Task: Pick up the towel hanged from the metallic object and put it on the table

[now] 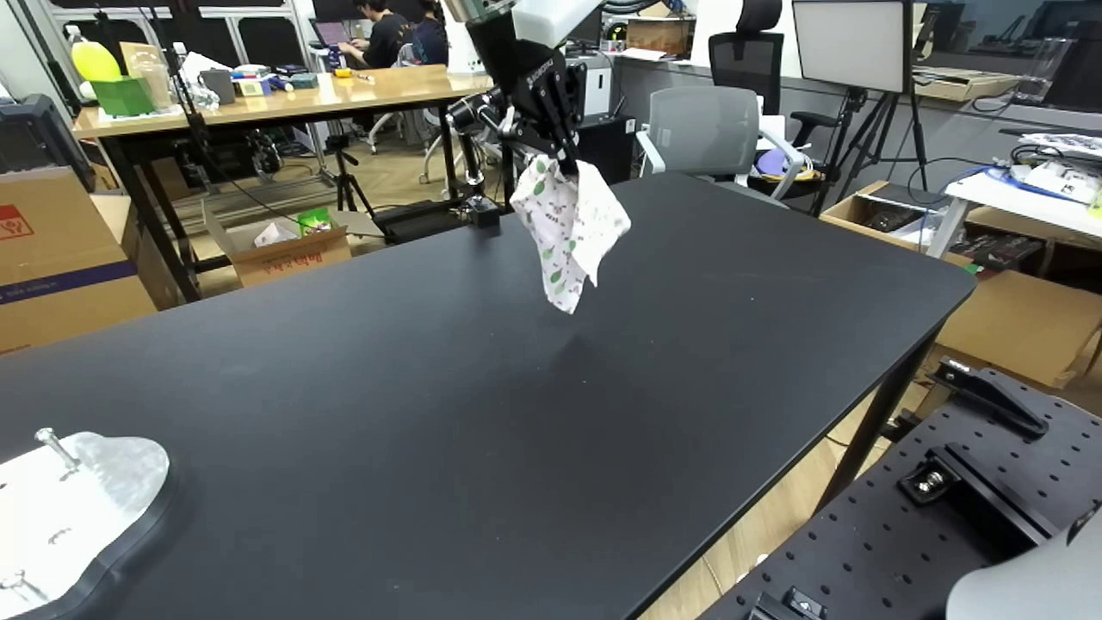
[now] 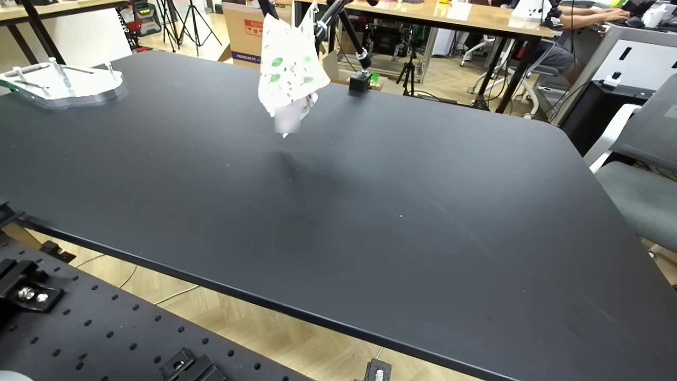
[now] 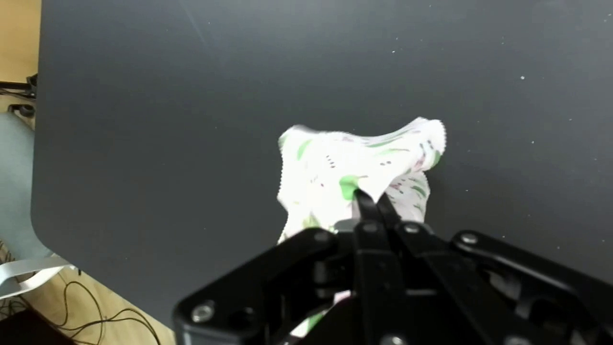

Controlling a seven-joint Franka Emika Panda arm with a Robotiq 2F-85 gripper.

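In an exterior view, upper centre: the towel (image 1: 564, 237) is hanging lengthwise below the gripper (image 1: 569, 169) | in an exterior view, upper centre: it is dangling above the table (image 2: 402, 238), apart | wrist view, centre: the gripper is pinching it narrowly, probably needing lowering

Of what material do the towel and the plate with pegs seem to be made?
The towel looks like thin, matte printed fabric, since it droops in soft folds; fibre unclear. The plate with pegs is probably smooth, glossy metal, judging by its silvery colour and bright glare.
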